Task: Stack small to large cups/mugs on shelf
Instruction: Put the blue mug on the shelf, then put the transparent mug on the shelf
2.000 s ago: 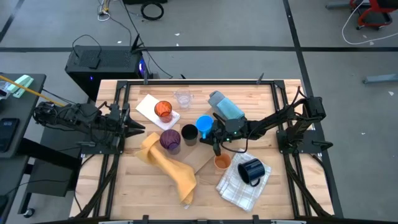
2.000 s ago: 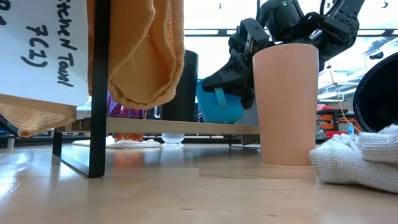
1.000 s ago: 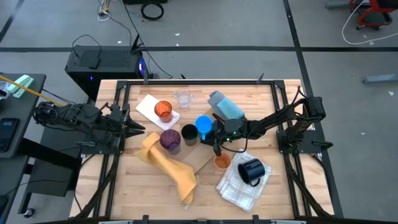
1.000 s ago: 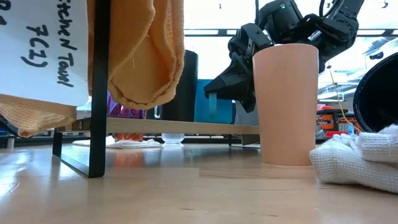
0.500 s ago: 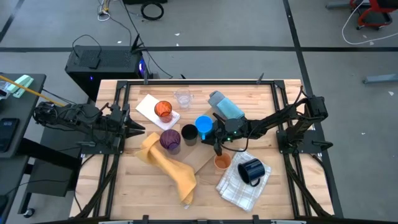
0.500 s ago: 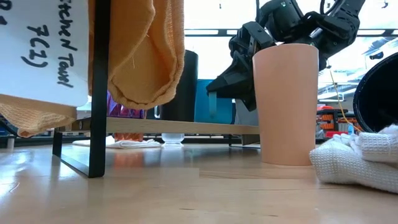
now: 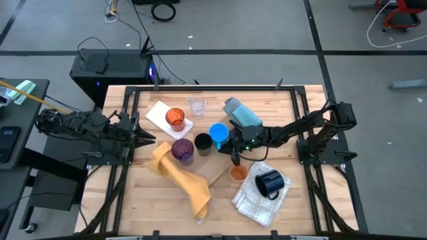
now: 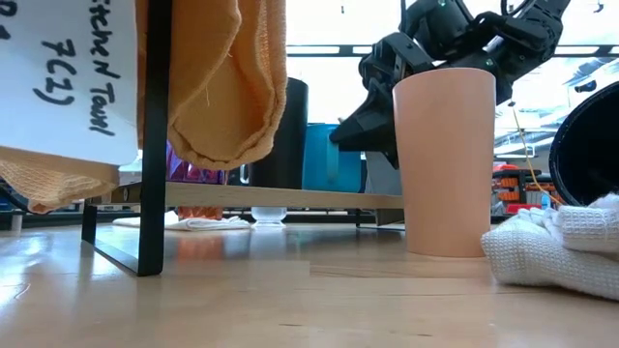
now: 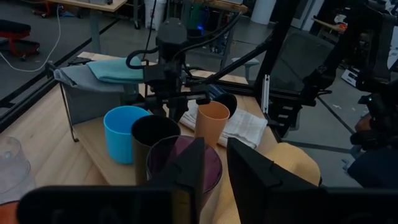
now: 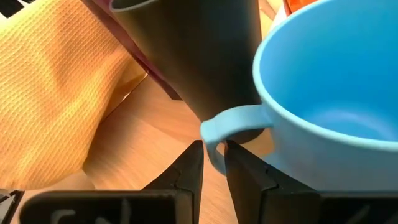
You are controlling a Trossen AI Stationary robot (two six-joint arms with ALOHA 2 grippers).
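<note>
The bright blue mug [image 7: 219,133] stands upright on the low wooden shelf [image 8: 280,198], beside the black cup [image 7: 203,143] and the purple cup [image 7: 183,150]. My right gripper [image 10: 214,167] is just to the mug's right, slightly open, with the mug's handle between its fingertips. The orange cup [image 7: 238,174] stands on the table. The dark navy mug [image 7: 269,183] lies on a checked towel. The red-tinted cup [image 7: 175,119] stands on a white cloth, and the clear cup [image 7: 196,105] is near the far edge. My left gripper [image 7: 151,138] waits at the table's left side, slightly open and empty. My right gripper's fingertips [image 10: 191,163] stand on either side of the outer bend of the blue mug's handle [image 10: 212,148], coming level from the table's right. I cannot tell whether they touch it. The mug rests upright on the shelf board.
A blue-grey folded cloth [image 7: 241,113] lies on a raised rack behind the right gripper. An orange towel [image 7: 181,177] is draped over the shelf frame's near left part. The black table frame [image 7: 127,120] runs along both sides.
The blue mug, tilted in my right gripper two seconds ago, now stands upright on the shelf beside the black cup. In the last half second my right gripper has drawn back a little toward the table's right edge, and the mug has stayed put.
</note>
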